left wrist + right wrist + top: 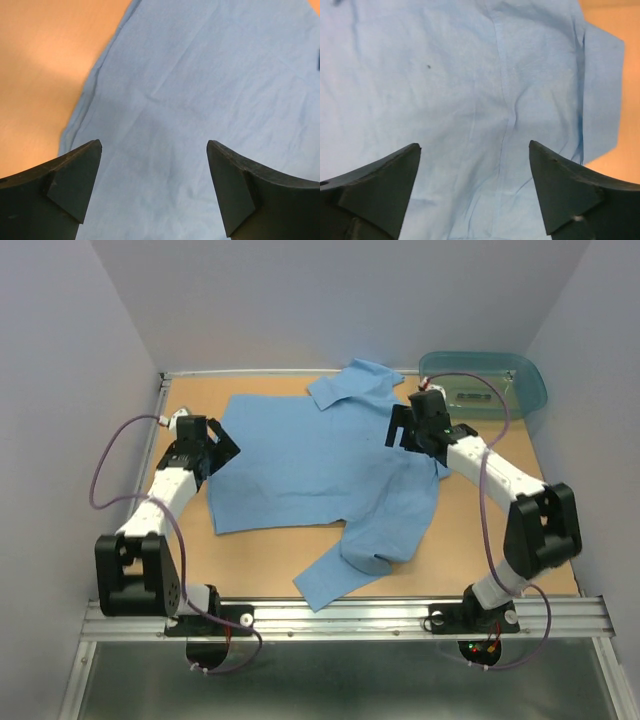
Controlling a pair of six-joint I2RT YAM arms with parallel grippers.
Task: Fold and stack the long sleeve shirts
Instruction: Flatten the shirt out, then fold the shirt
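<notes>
My left end effector and right end effector gape wide, empty. The shirt lies mostly flat; folding barely begun, I judge, nothing stacked

No legible text, brand, number or sign in any view — light blue shirt plain, pale patch inside the teal tub too small to read.

One light blue shirt, one teal tub, two arms.
</notes>
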